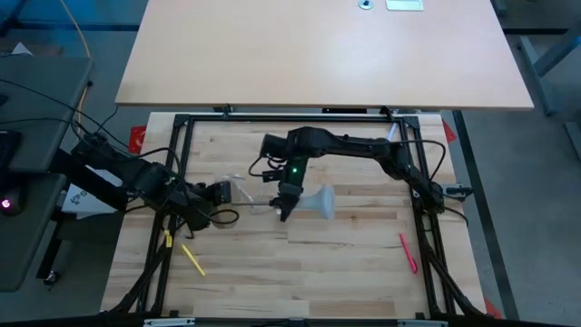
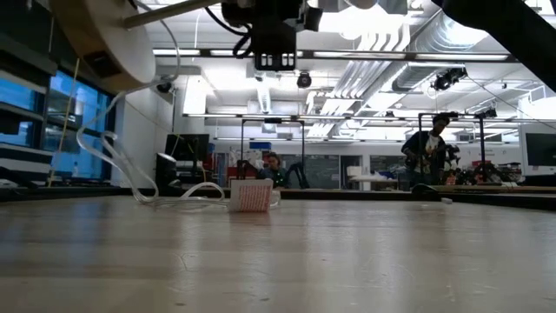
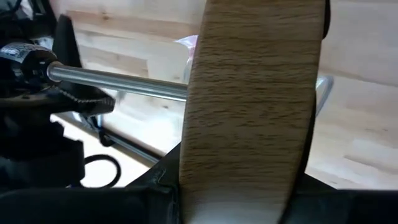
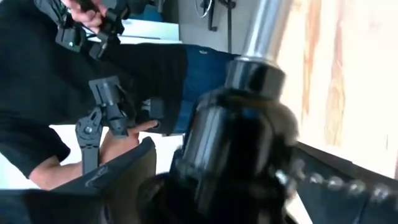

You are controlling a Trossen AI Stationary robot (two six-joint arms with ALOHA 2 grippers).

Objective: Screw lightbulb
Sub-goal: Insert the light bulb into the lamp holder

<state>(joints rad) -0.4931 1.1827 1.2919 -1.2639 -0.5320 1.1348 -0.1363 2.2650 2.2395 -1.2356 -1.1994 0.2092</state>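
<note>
The bulb (image 1: 320,202), seen only from above, lay just beside the right gripper (image 1: 282,212); whether that gripper held anything could not be told. The bulb was probably light, smooth and fragile, best taken gently around the globe. The left gripper (image 1: 221,193) was clamped on the disc (image 3: 249,112), which its wrist view and the low view showed clearly. The right wrist view showed the socket (image 4: 236,143) close up.

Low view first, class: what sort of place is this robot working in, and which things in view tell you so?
Probably a robotics lab or workshop. Bare ceiling ducts run overhead, equipment benches fill the room behind, and a person stands at one. The butcher-block table sits in a black metal frame.
</note>
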